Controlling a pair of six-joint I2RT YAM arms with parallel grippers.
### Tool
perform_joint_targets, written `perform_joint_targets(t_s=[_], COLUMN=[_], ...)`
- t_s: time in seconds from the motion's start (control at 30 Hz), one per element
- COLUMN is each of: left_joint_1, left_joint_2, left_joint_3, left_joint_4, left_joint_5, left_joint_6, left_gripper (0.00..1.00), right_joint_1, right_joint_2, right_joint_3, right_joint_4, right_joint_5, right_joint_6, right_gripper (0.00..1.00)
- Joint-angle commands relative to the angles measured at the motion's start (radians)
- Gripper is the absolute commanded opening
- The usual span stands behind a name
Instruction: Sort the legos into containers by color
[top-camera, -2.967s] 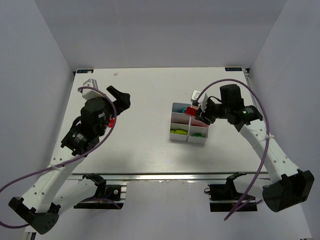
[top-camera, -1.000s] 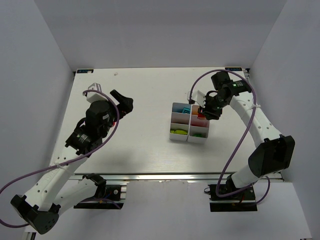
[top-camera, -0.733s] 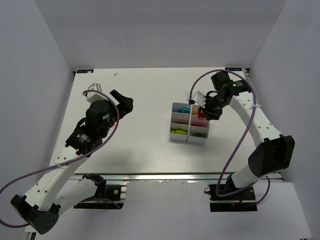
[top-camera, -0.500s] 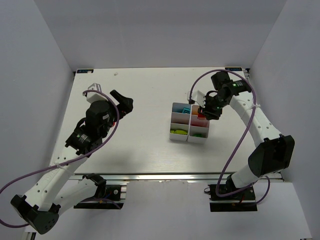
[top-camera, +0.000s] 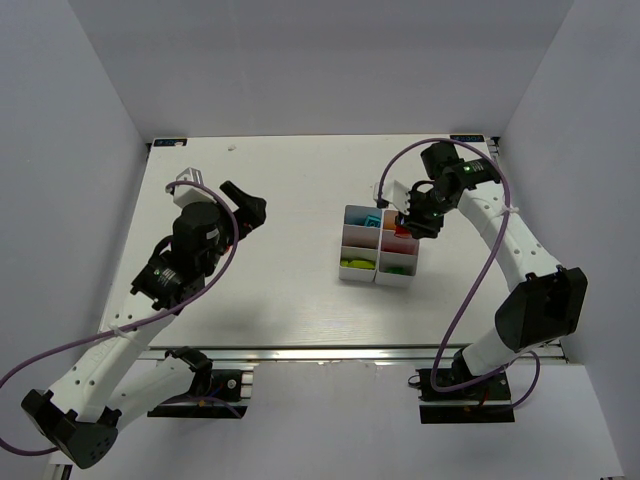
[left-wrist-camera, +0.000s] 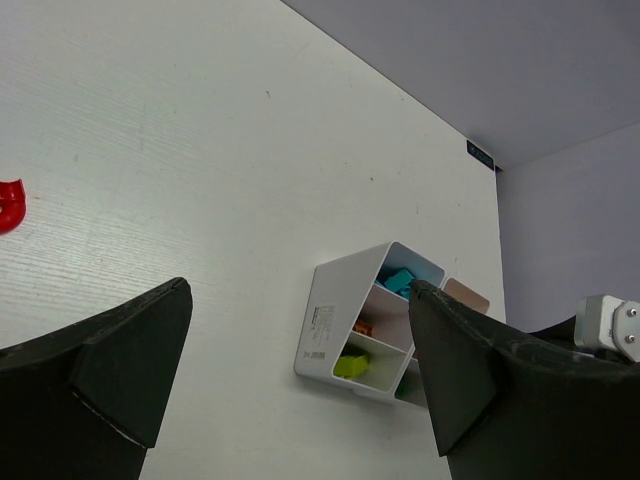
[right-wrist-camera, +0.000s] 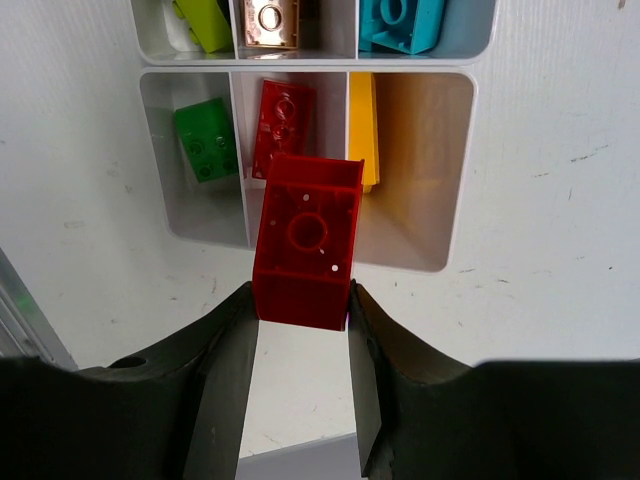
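Six bins (right-wrist-camera: 420, 66) fill the right wrist view, and the step in hand is the drop of a red brick (right-wrist-camera: 305, 245). My right gripper (right-wrist-camera: 303, 300) has its jaws closed narrowly on that brick's sides, hollow underside toward the camera. It hangs over the near wall of the middle bin in the nearer row, just short of the bin's centre. That bin already holds a second red piece (right-wrist-camera: 280, 125), with a green brick (right-wrist-camera: 207, 140) in the bin to one side and a yellow brick (right-wrist-camera: 365, 130) to the other. The far row shows lime (right-wrist-camera: 205, 20), orange (right-wrist-camera: 265, 18) and cyan (right-wrist-camera: 405, 20). I judge the next move to be a small advance over the red bin, then a release, with care that the brick clears the dividing walls and does not tip into yellow. My left gripper (left-wrist-camera: 297, 340) hangs above the table (top-camera: 300, 180) with jaws spread wide and nothing between them. One loose red piece (left-wrist-camera: 10, 205) lies on the table at the edge of the left wrist view, well apart from the bins, so sorting is not finished.
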Motion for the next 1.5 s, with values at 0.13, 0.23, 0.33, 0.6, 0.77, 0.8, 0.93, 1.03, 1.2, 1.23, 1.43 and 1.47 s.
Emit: perform_joint_targets(t_s=[0.13, 0.23, 0.33, 0.6, 0.77, 0.8, 0.93, 1.03, 1.2, 1.23, 1.43, 1.47], left_joint_1=[0.007, 0.007, 0.007, 0.007, 0.012, 0.013, 0.035, 0.058, 0.096, 0.117, 0.319, 0.352], left_joint_2=[-0.008, -0.003, 0.0, 0.001, 0.011, 0.026, 0.087, 0.129, 0.152, 0.153, 0.219, 0.239], left_joint_3=[-0.013, -0.008, -0.007, -0.011, -0.004, 0.001, 0.047, 0.076, 0.085, 0.084, 0.026, 0.022], left_joint_4=[-0.004, -0.004, -0.005, -0.008, -0.013, -0.025, -0.065, -0.082, -0.091, -0.099, -0.169, -0.183], left_joint_5=[0.004, 0.005, 0.005, 0.005, 0.005, 0.007, 0.037, 0.074, 0.11, 0.116, 0.278, 0.304], left_joint_6=[-0.019, -0.017, -0.016, -0.02, -0.04, -0.045, -0.065, -0.074, -0.106, -0.127, -0.246, -0.256], left_gripper=[0.98, 0.98, 0.98, 0.98, 0.98, 0.98, 0.98, 0.98, 0.98, 0.98, 0.76, 0.52], right_joint_1=[0.013, 0.022, 0.023, 0.025, 0.026, 0.026, 0.028, 0.026, 0.028, 0.028, 0.01, 0.003], right_joint_2=[-0.008, -0.008, 0.003, 0.027, 0.052, 0.053, 0.055, 0.049, 0.018, 0.004, -0.11, -0.129], right_joint_3=[-0.024, -0.044, -0.063, -0.075, -0.077, -0.077, -0.089, -0.097, -0.075, -0.067, -0.067, -0.084], right_joint_4=[-0.023, -0.01, 0.006, 0.042, 0.062, 0.067, 0.078, 0.079, 0.055, 0.044, 0.198, 0.26], right_joint_5=[-0.047, -0.053, -0.034, -0.013, -0.002, -0.001, 0.002, 0.001, -0.027, -0.042, -0.167, -0.189], right_joint_6=[-0.029, -0.035, -0.034, -0.021, -0.011, -0.009, -0.008, -0.011, -0.012, -0.011, 0.142, 0.188], right_gripper=[0.0, 0.0, 0.01, 0.15, 0.28, 0.32, 0.55, 0.89, 0.89, 0.89, 0.89, 0.89])
